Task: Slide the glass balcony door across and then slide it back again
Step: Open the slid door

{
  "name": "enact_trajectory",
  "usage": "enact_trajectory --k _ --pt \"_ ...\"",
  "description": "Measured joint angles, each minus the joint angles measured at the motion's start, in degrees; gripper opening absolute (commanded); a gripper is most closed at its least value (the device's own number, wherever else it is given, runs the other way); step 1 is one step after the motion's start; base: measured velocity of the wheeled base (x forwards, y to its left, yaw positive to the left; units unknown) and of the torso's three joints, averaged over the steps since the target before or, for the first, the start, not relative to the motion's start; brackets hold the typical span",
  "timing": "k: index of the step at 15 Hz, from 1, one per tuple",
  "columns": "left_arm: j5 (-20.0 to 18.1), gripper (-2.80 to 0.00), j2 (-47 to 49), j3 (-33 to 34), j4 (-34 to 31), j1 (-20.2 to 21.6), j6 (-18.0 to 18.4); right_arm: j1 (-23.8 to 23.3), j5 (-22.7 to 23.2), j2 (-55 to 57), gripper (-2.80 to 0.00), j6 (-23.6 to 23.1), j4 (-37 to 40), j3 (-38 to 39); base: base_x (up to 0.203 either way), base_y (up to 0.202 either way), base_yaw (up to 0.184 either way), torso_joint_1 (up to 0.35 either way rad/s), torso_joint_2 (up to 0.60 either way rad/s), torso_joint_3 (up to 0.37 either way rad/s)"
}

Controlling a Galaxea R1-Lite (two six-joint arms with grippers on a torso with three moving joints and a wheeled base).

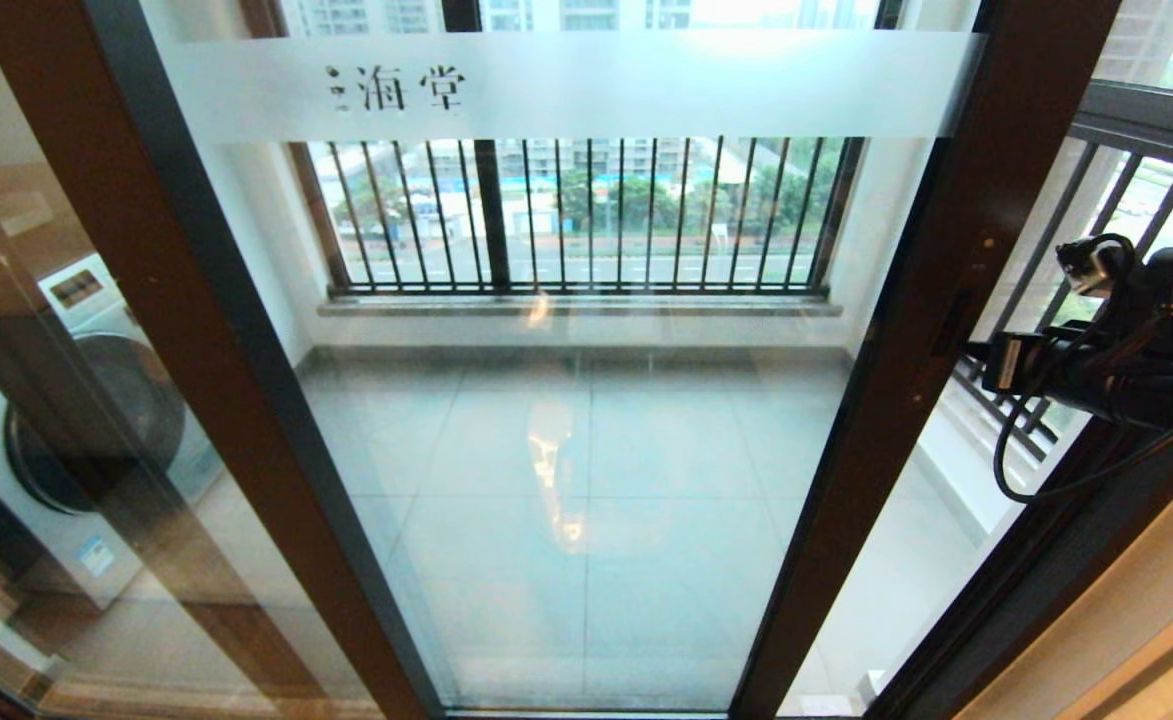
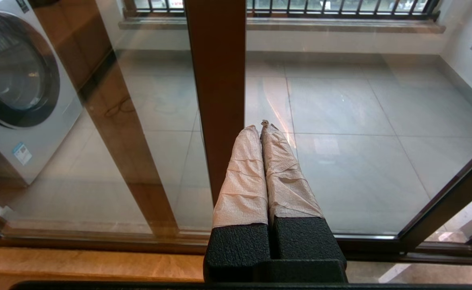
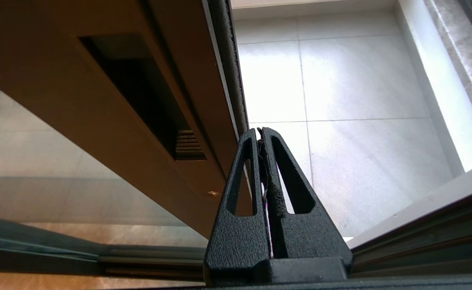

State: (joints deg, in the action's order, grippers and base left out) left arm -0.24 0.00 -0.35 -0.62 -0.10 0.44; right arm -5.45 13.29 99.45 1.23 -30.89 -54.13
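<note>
The tall clear glass balcony door in its dark brown frame (image 1: 586,400) stands partly slid across, leaving an opening along its right edge through which the pale tiled balcony floor (image 3: 340,121) shows. The right gripper (image 3: 262,135), black with slotted fingers pressed together and holding nothing, sits at that free edge, just beside the slim black handle slot (image 3: 139,88) recessed in the frame. In the head view the right arm (image 1: 1096,350) reaches in from the right toward the same edge. The left gripper (image 2: 262,127), its fingers wrapped in pale tape and closed on nothing, hangs parked low before the glass.

Risks, as judged: the closed fingertips bear on a narrow edge with a dark seal strip; they could slip off past the frame into the gap, or scuff the seal. A push off the track line could bind the panel.

Legible writing: the frosted white band (image 1: 566,85) near the top carries the characters "海堂". The label on the white front-loading washing machine (image 2: 18,100) behind the glass is unreadable.
</note>
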Motion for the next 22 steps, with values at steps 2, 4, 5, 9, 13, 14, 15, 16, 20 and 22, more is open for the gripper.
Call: enact_trajectory --k 2,4,5,9,13,14,15,16,20,22 --pt "0.0 -2.8 0.0 0.0 0.0 0.0 0.0 0.6 0.0 0.0 -2.8 0.0 -0.2 0.1 0.0 0.0 0.0 0.0 0.0 0.0" --pt "0.0 -2.8 0.0 0.0 0.0 0.0 0.0 1.5 -0.1 -0.1 -2.8 0.0 -0.4 0.4 0.0 0.0 0.0 0.0 0.0 0.0" --pt "0.0 -2.8 0.0 0.0 0.0 0.0 0.0 1.9 -0.3 -0.1 -2.8 0.0 -0.6 0.4 0.0 0.0 0.0 0.0 0.0 0.0" --pt "0.0 -2.8 0.0 0.0 0.0 0.0 0.0 4.1 -2.0 -0.1 -2.8 0.8 -1.0 0.7 0.0 0.0 0.0 0.0 0.0 0.0" --pt "0.0 -2.8 0.0 0.0 0.0 0.0 0.0 5.6 -2.5 -0.1 -2.8 0.9 -1.2 0.7 0.0 0.0 0.0 0.0 0.0 0.0" --pt "0.0 -2.8 0.0 0.0 0.0 0.0 0.0 6.0 -2.9 -0.1 -2.8 0.9 -1.2 0.7 0.0 0.0 0.0 0.0 0.0 0.0" --pt "0.0 -2.8 0.0 0.0 0.0 0.0 0.0 6.4 -3.1 -0.1 -2.8 0.9 -1.2 0.7 0.0 0.0 0.0 0.0 0.0 0.0" --pt "0.0 -2.8 0.0 0.0 0.0 0.0 0.0 6.7 -3.1 -0.1 -2.8 0.9 -1.2 0.7 0.0 0.0 0.0 0.0 0.0 0.0" --pt "0.0 -2.8 0.0 0.0 0.0 0.0 0.0 7.8 -3.9 -0.1 -2.8 0.9 -1.2 0.8 0.0 0.0 0.0 0.0 0.0 0.0" --pt "0.0 -2.8 0.0 0.0 0.0 0.0 0.0 8.7 -5.0 -0.1 -2.8 1.5 -1.2 0.7 0.0 0.0 0.0 0.0 0.0 0.0"
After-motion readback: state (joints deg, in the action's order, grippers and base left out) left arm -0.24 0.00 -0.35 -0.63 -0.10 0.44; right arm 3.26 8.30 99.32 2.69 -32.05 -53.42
